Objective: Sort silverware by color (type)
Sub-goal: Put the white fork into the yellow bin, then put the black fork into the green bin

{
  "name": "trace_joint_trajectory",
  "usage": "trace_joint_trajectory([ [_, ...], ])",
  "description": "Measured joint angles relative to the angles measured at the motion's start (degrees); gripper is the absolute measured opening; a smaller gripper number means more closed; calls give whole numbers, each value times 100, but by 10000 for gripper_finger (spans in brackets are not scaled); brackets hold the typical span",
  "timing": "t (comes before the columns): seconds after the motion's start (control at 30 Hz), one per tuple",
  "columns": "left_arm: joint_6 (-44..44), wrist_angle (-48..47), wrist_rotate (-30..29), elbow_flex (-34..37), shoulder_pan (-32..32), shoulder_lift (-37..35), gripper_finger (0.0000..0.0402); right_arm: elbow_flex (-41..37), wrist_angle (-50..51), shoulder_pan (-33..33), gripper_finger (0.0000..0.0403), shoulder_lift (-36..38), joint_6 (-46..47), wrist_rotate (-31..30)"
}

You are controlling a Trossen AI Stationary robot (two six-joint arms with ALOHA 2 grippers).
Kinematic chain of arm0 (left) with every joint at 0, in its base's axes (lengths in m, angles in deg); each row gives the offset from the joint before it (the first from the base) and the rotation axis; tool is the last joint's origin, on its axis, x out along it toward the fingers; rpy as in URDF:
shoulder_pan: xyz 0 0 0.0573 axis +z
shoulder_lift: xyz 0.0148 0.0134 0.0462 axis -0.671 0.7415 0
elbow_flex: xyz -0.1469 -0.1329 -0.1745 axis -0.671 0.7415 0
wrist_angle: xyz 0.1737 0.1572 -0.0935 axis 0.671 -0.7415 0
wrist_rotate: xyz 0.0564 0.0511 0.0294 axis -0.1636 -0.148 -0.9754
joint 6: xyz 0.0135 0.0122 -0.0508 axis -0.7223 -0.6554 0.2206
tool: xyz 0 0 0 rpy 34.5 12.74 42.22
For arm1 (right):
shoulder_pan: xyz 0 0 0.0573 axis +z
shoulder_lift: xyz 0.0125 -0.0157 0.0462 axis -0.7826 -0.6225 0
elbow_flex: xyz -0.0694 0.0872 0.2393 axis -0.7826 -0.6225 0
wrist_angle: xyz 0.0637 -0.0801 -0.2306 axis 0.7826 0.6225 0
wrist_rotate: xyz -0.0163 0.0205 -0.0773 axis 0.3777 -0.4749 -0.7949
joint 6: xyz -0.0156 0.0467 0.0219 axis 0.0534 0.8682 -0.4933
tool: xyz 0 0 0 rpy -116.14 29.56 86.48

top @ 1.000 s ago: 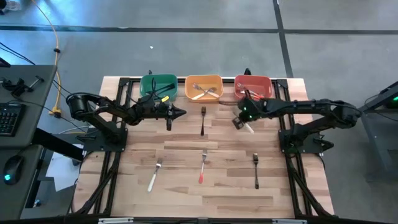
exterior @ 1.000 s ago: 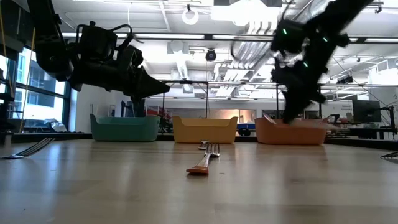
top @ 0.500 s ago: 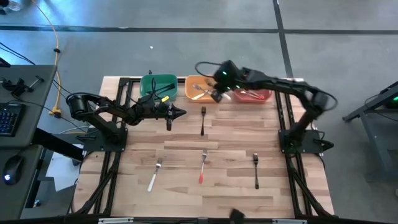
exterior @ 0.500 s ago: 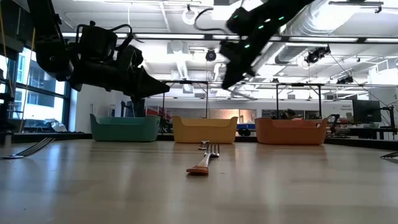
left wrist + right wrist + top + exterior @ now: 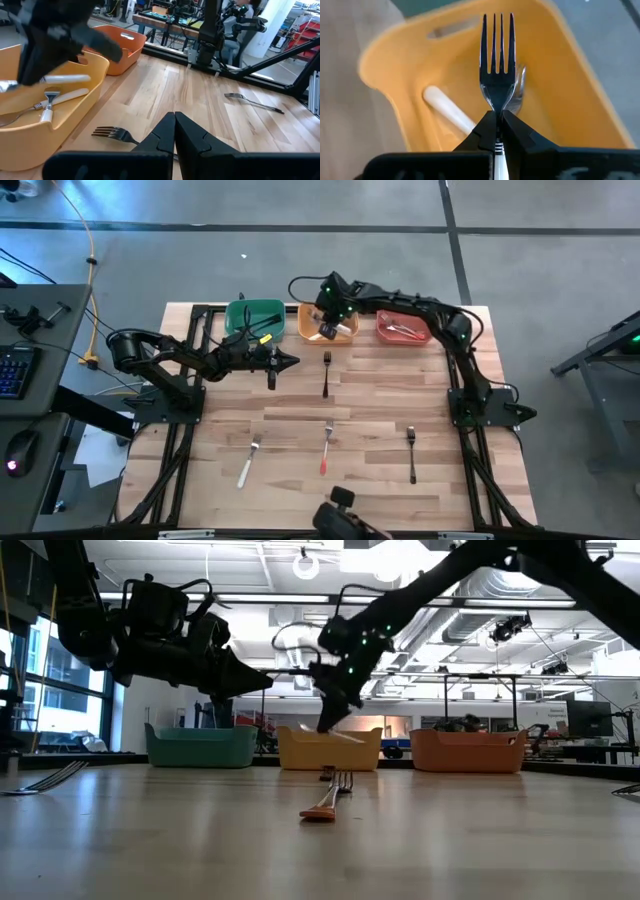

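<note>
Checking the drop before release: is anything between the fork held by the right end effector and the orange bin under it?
Nothing visible. The right end effector holds the fork directly over the open orange bin; only utensils lie inside.

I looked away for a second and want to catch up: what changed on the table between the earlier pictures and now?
The right pincer swung from beside the red bin across to over the orange bin, carrying a white-handled fork it holds by the neck. The left pincer stayed shut in front of the green bin. The four forks loose on the table did not move.
</note>
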State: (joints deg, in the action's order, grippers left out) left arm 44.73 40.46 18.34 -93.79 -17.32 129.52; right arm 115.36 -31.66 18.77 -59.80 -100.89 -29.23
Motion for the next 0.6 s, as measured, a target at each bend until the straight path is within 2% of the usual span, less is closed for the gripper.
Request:
trace_joint_trajectory([
  [0.23,4,-12,0,0,0,0,0,11,7,-2,5,-287,53,9],
  [0.5,17,-201,-68,0,-13,0,0,38,54,-2,70,-34,54,-38],
  [0.6,18,-214,-83,0,-13,0,0,70,159,4,77,241,39,-93],
])
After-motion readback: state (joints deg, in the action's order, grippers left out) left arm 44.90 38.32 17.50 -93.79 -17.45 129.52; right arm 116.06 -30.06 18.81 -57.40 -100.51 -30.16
